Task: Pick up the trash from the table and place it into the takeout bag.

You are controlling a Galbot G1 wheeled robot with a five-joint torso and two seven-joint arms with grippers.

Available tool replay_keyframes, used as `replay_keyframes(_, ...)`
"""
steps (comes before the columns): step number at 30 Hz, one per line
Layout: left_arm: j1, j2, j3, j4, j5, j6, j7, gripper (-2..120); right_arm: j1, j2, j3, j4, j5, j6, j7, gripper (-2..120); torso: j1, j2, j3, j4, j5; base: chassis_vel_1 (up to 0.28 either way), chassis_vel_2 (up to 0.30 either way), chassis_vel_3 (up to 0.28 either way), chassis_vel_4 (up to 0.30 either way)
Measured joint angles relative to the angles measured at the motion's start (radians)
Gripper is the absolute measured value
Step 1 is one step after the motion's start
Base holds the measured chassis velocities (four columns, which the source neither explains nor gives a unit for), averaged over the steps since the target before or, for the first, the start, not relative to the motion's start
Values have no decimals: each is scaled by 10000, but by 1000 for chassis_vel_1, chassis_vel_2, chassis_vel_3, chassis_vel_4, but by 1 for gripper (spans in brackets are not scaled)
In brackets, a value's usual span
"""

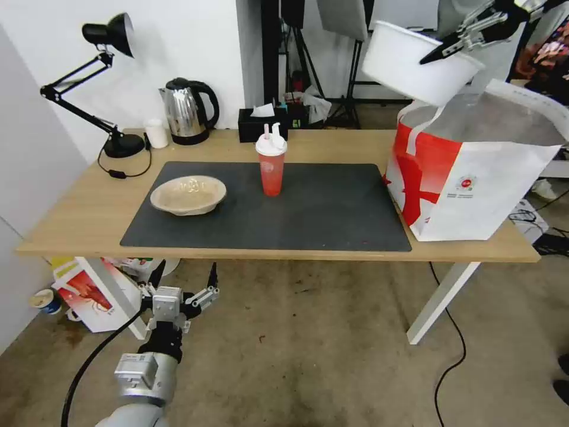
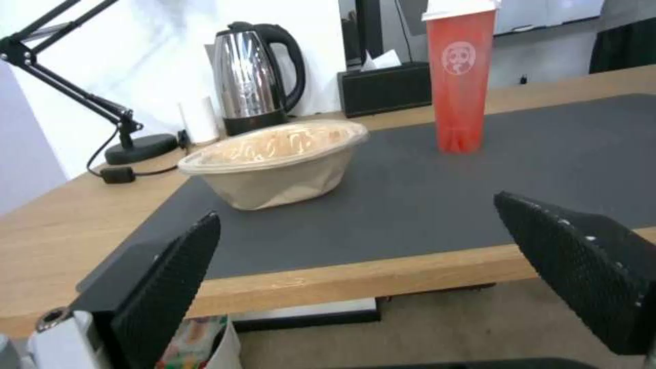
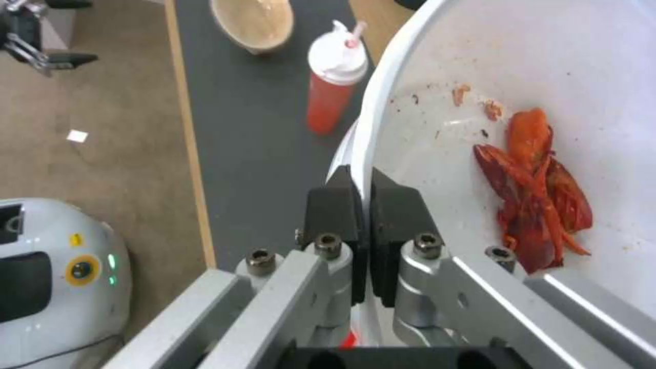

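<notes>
Right pincer clenched on white bowl rim, bag open just below. Drink cup, pulp bowl remain on desk; left pincer spread, low.

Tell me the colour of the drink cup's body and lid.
The drink cup has a red body and a white lid, clearest in the head view.

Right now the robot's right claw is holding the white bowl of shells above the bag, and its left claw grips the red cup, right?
Not quite. The left gripper hangs open below the table edge, holding nothing; the head view shows the red cup standing alone on the mat.
</notes>
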Motion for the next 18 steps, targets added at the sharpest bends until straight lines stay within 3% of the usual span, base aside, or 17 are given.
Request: replay_keyframes(18,0,0,0,0,0,0,0,100,-931,-1168,705,-30,-1117,459,0,0,0,0,0,-1,2,0,0,0,0)
